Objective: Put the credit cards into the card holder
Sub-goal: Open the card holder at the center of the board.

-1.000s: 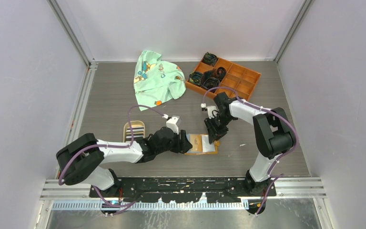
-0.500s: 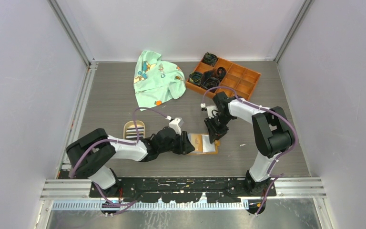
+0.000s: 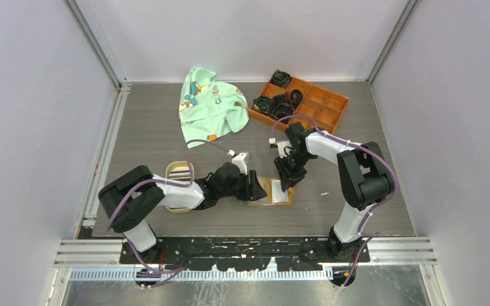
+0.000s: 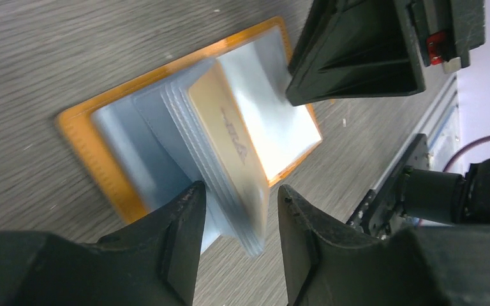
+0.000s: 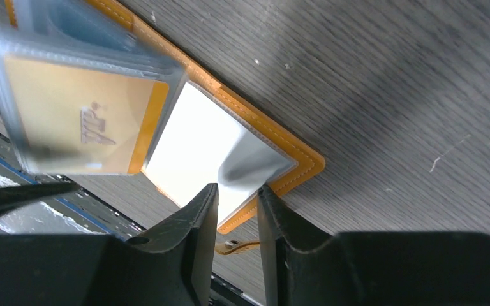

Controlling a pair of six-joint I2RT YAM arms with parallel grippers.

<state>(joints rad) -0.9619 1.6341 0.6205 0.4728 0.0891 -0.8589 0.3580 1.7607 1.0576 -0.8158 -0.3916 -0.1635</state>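
Well, the card holder (image 3: 274,193) lies open on the table (image 3: 153,137). The right gripper (image 5: 237,191) rests its parted fingertips on the holder's outer pale sleeve, seemingly to keep that side down. The left gripper (image 4: 240,194) straddles its raised sleeves, topped by a tan card (image 4: 226,127), jaws apart; whether they squeeze, I cannot tell.

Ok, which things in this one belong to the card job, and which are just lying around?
Part of the job:
- card holder, open on the table
- credit cards, lying in the tan oval dish

Just lying about:
- mint-green printed cloth
- orange compartmented tray with dark coiled items in it
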